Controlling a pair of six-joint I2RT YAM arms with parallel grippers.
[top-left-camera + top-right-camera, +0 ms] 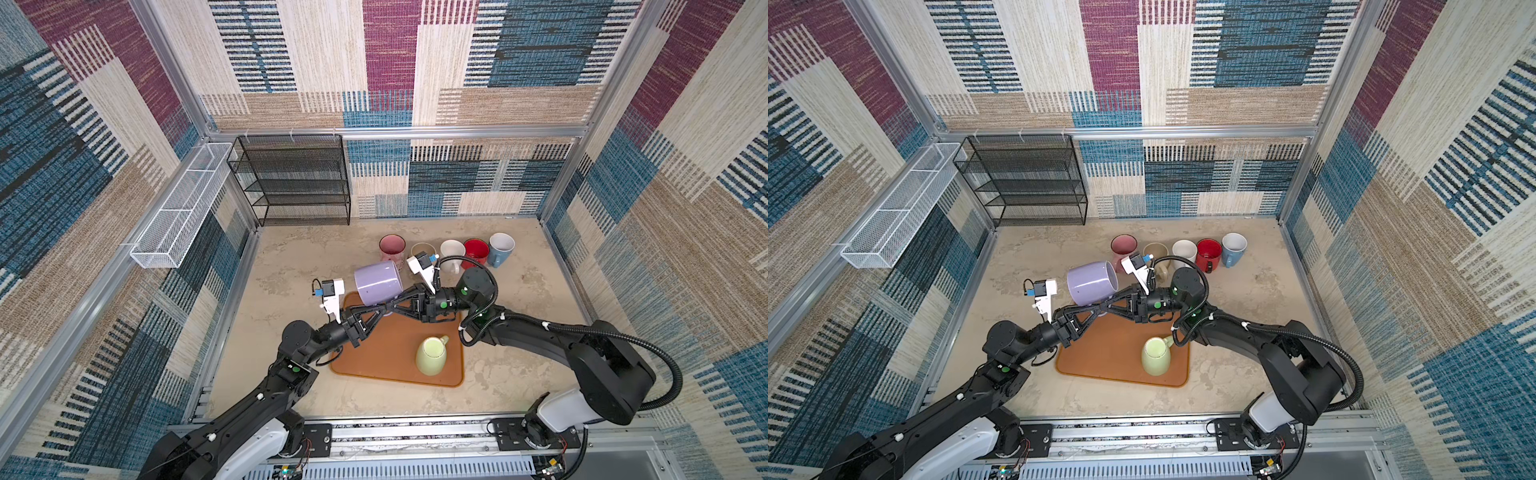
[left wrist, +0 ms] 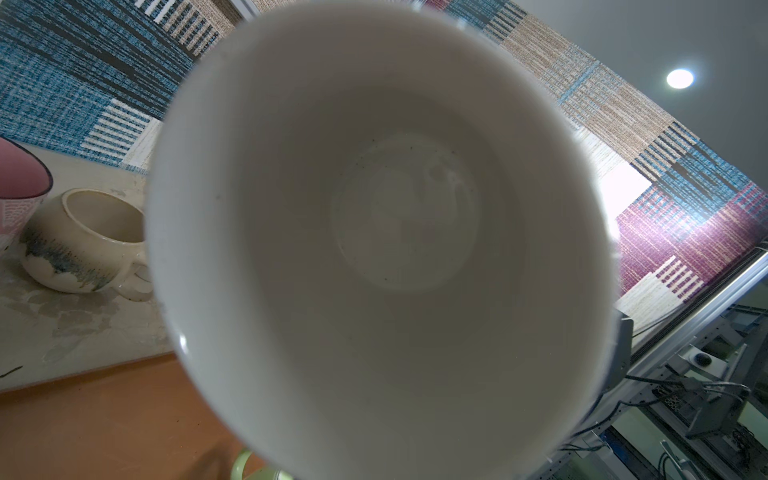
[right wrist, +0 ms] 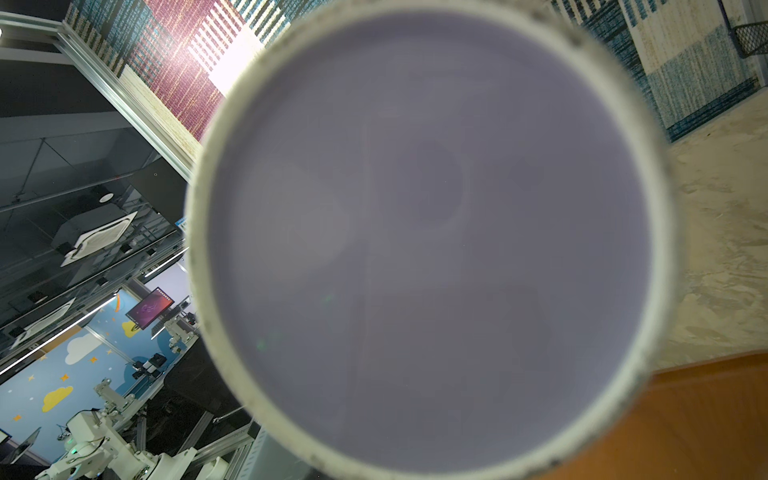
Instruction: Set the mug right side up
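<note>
Both top views are catching us mid-flip, lavender ceramic mug (image 1: 378, 283) sideways aloft; whether left fingers or right fingers (image 1: 409, 291) are gripping underneath, we cannot tell; next, rotating mouth upward.

Table (image 1: 291, 257) layout. Mat (image 1: 386, 353) at near centre, a mug (image 1: 432, 356) standing on its right half. Raised mug (image 1: 379, 282) over the mat's far left corner. Row of five mugs (image 1: 453, 251) behind the mat, towards the right. Shelf rack (image 1: 295, 183) far left, against the back wall; wire basket (image 1: 183, 208) on the left wall
</note>
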